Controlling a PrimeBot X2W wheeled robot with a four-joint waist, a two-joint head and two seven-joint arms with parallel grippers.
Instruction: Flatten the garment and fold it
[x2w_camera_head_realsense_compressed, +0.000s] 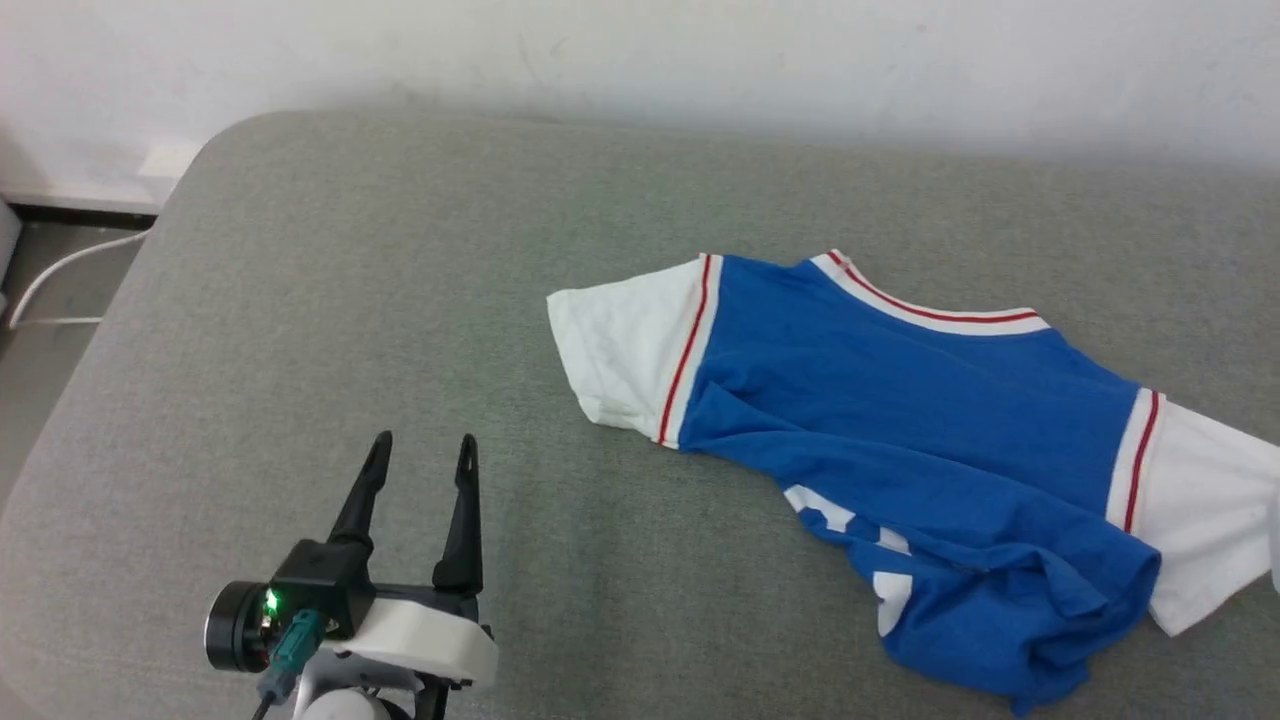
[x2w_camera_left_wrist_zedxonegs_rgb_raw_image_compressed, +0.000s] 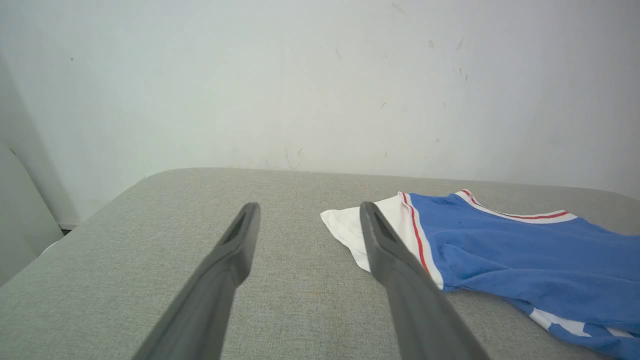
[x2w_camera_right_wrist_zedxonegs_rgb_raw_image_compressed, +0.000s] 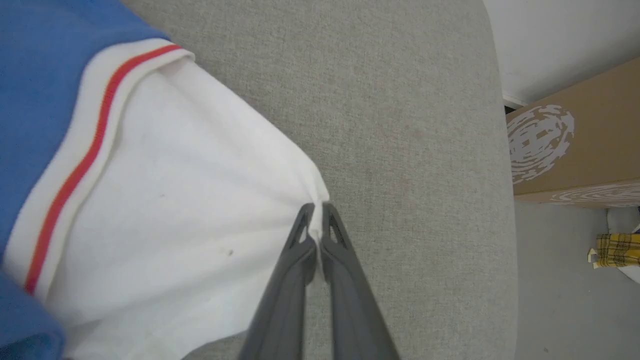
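Note:
The garment (x2w_camera_head_realsense_compressed: 900, 420), a royal-blue T-shirt with white sleeves and red-striped trim, lies crumpled on the grey cushion at the right, its lower part bunched near the front. My left gripper (x2w_camera_head_realsense_compressed: 425, 445) stands open over bare cushion at the lower left, well apart from the shirt; in the left wrist view the left gripper (x2w_camera_left_wrist_zedxonegs_rgb_raw_image_compressed: 307, 212) points level toward the white wall. In the right wrist view my right gripper (x2w_camera_right_wrist_zedxonegs_rgb_raw_image_compressed: 316, 210) is shut on the edge of the garment's other white sleeve (x2w_camera_right_wrist_zedxonegs_rgb_raw_image_compressed: 175, 200).
The grey cushion (x2w_camera_head_realsense_compressed: 400, 300) ends at a rounded back-left corner below a white wall. Beyond the cushion's right edge stands a cardboard box (x2w_camera_right_wrist_zedxonegs_rgb_raw_image_compressed: 575, 140), with a yellow checked item (x2w_camera_right_wrist_zedxonegs_rgb_raw_image_compressed: 617, 250) on the floor. A white cable (x2w_camera_head_realsense_compressed: 60, 280) lies at the far left.

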